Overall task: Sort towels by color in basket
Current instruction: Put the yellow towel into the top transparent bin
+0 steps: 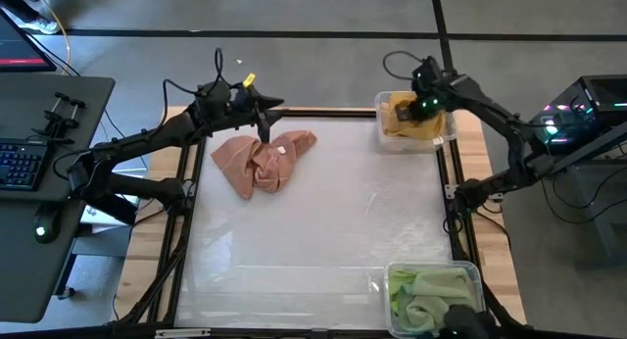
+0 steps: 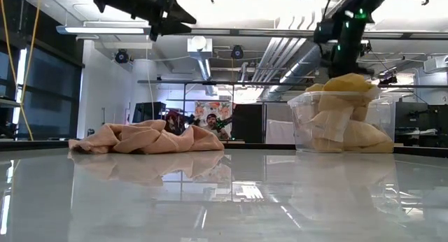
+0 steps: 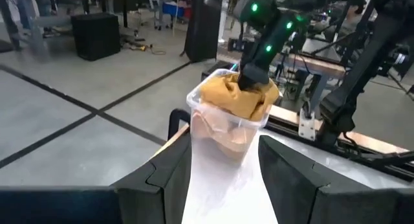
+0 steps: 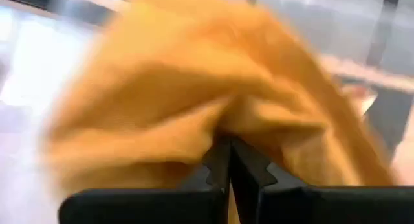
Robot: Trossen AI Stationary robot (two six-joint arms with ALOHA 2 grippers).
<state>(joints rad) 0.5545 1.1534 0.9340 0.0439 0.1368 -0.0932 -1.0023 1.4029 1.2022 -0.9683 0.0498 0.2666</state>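
Pressing into the yellow towels (image 1: 411,121) in the bin (image 1: 384,133) at two o'clock, the right gripper (image 1: 423,102) is closing its jaws fully; the left gripper (image 1: 263,106), jaws parted, is hovering above the pink towels (image 1: 260,160), probably next.

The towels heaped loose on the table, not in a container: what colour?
Salmon pink towels, clearest in the high view.

Crumpled pink towels (image 1: 263,160) at the table's back left; yellow towels (image 1: 413,121), green towels (image 1: 428,292) binned.
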